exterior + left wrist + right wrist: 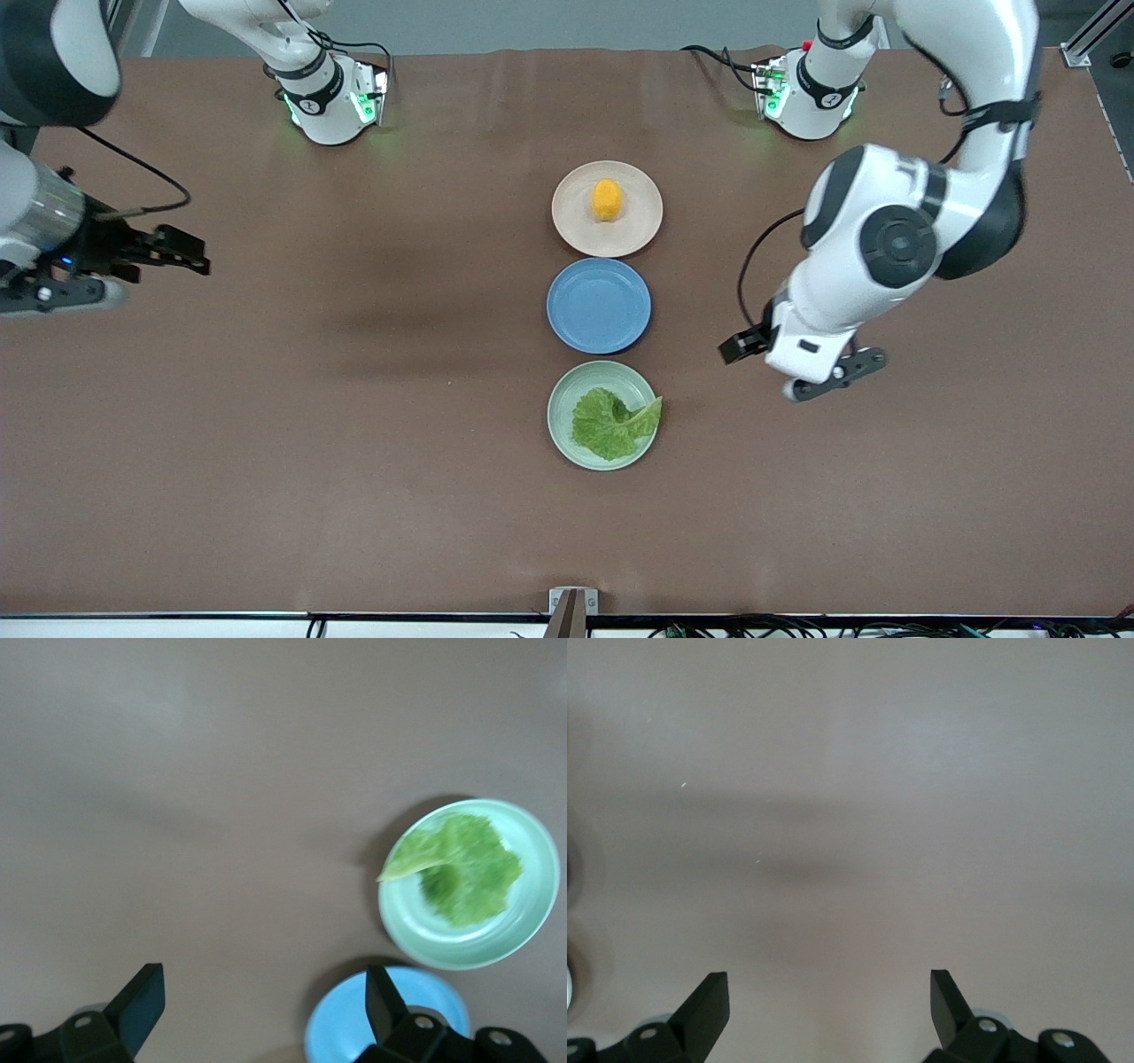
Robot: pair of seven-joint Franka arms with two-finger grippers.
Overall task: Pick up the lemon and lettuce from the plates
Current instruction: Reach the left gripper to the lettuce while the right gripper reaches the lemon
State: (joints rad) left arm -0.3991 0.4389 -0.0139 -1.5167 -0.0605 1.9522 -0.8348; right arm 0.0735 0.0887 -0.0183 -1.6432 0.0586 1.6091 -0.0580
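Note:
The lemon point(607, 198) lies on the beige-pink plate point(567, 223), farthest from the front camera. The lettuce point(611, 424) lies on the pale mint plate point(562, 415), nearest to it. My left gripper point(833, 377) is open and empty, over bare table beside the mint plate, toward the left arm's end. Its wrist view shows the lettuce point(465, 868) on the mint plate point(532, 926) ahead of the open gripper point(263, 997). My right gripper point(62, 297) is open and empty over bare table at the right arm's end, well away from the plates; its wrist view shows the open gripper point(829, 997) over bare table.
An empty blue plate point(598, 306) sits between the two other plates; its edge shows in the left wrist view point(345, 1028). The three plates form a row down the middle of the brown table point(354, 443). The arm bases stand along the edge farthest from the front camera.

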